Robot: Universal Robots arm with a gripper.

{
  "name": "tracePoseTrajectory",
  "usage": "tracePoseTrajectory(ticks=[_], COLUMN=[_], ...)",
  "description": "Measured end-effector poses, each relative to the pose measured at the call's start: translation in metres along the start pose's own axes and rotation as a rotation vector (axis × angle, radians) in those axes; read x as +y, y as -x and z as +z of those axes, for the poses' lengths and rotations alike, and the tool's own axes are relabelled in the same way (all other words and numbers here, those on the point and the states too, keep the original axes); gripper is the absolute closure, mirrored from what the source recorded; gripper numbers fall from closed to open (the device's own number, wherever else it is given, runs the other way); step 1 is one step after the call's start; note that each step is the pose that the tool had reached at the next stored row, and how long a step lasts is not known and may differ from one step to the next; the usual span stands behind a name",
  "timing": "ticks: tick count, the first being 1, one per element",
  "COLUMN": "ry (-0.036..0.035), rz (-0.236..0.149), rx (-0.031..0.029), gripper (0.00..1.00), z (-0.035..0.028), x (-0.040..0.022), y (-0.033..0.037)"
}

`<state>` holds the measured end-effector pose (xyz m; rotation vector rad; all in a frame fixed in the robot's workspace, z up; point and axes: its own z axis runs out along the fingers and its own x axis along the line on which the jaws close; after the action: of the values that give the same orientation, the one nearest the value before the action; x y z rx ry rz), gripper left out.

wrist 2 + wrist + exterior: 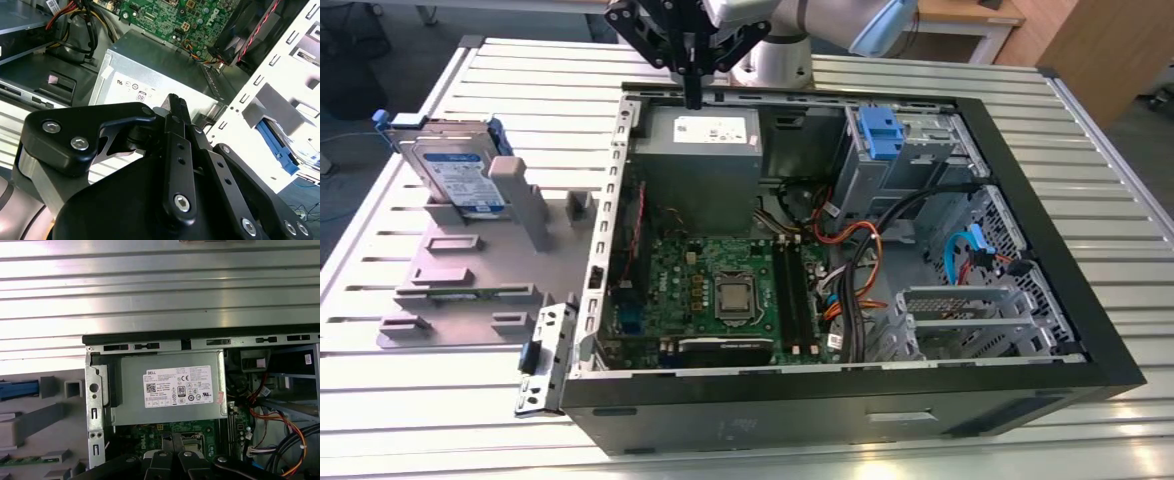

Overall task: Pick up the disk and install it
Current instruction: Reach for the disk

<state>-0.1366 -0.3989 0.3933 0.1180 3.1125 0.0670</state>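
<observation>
- Beneath everything: slatted metal counter (427, 400), carrying all the items below.
- Open desktop computer case (787, 415), lying on its side in the middle of the counter, with motherboard, cables and bays exposed from above.
- Grey holding fixture (454, 270), on the counter just beside the case, at the exterior view's left. It has several slots and posts.
- Grey power-supply box (700, 150) with white sticker, fitted in the far corner of the case; in the first wrist view its sticker (179, 386) faces the camera.
- Metal drive cage (907, 165) inside the case, toward the exterior view's right. It appears unoccupied and is judged the likely seat for the drive.
- Gripper (692, 98), hanging above the far edge of the power-supply box. The fingers (175, 107) are drawn together and hold nothing.
- The disk (454, 180), silver with a white-and-blue label and a blue side bracket, standing upright in the fixture's far slot. It is well apart from the gripper.
- Blue plastic latch (878, 128), at the cage's far end.
- Progress, judged: pickup not begun. The disk sits untouched in the fixture, so grasp, transfer and installation all remain.
</observation>
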Motion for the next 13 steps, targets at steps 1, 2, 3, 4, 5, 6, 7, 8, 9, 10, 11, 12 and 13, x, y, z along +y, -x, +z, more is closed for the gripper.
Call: tracePoseTrajectory(ticks=[1,2,3,4,5,6,7,8,9,10,11,12,13], ry=[-0.0001,0.0000,0.0000,-0.0001,-0.0001,-0.0001,0.0000,-0.0001,-0.0001,-0.0001,-0.0001,-0.0001,0.0000], rz=[0.000,0.000,0.000,0.000,0.000,0.000,0.000,0.000,0.000,0.000,0.000,0.000,0.000], rx=[0.0000,0.0000,0.0000,0.0000,0.0000,0.0001,0.0000,0.0000,0.0000,0.0000,0.0000,0.0000,0.0000], gripper=[0.89,0.89,0.89,0.89,0.89,0.89,0.89,0.89,0.89,0.89,0.89,0.89,0.89], z=[0.0000,0.0000,0.0000,0.0000,-0.0001,-0.0001,0.0000,-0.0001,-0.0001,-0.0001,-0.0001,-0.0001,-0.0001], x=[0.0000,0.0000,0.0000,-0.0001,-0.0001,-0.0001,-0.0001,-0.0001,-0.0001,-0.0004,-0.0006,-0.0006,-0.0007], y=[-0.0002,-0.0004,-0.0006,-0.0008,-0.0010,-0.0012,-0.0014,-0.0017,-0.0018,-0.0053,-0.0081,-0.0082,-0.0084])
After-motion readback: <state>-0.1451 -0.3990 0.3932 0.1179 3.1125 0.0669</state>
